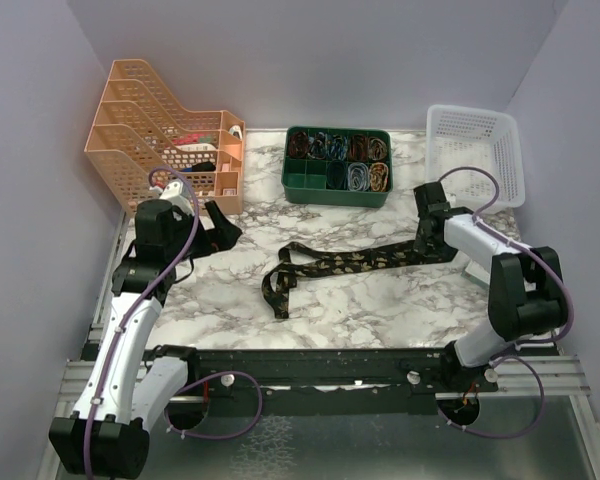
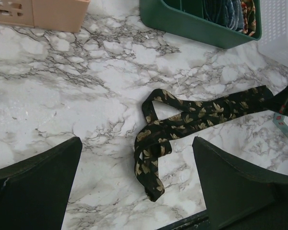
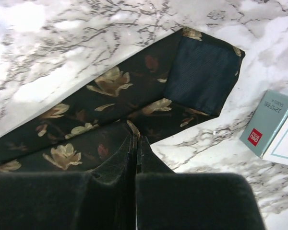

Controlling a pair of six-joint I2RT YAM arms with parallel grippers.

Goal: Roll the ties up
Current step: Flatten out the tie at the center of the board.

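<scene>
free: table (image 1: 380, 300) nearside of tie (image 1: 350, 262) | blocked: green tray (image 1: 335, 195) behind, basket (image 1: 475, 140) right

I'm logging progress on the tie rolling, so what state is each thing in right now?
tie: unrolled, lying stretched out, narrow end looped over itself.
right gripper: jaws shut on the tie's wide end.
left gripper: jaws wide open, holding nothing.
green tray: upright, compartments holding rolled items.

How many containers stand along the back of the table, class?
3: an orange rack at back left, a green tray in the middle, a white basket at back right. None seems hidden.
</scene>
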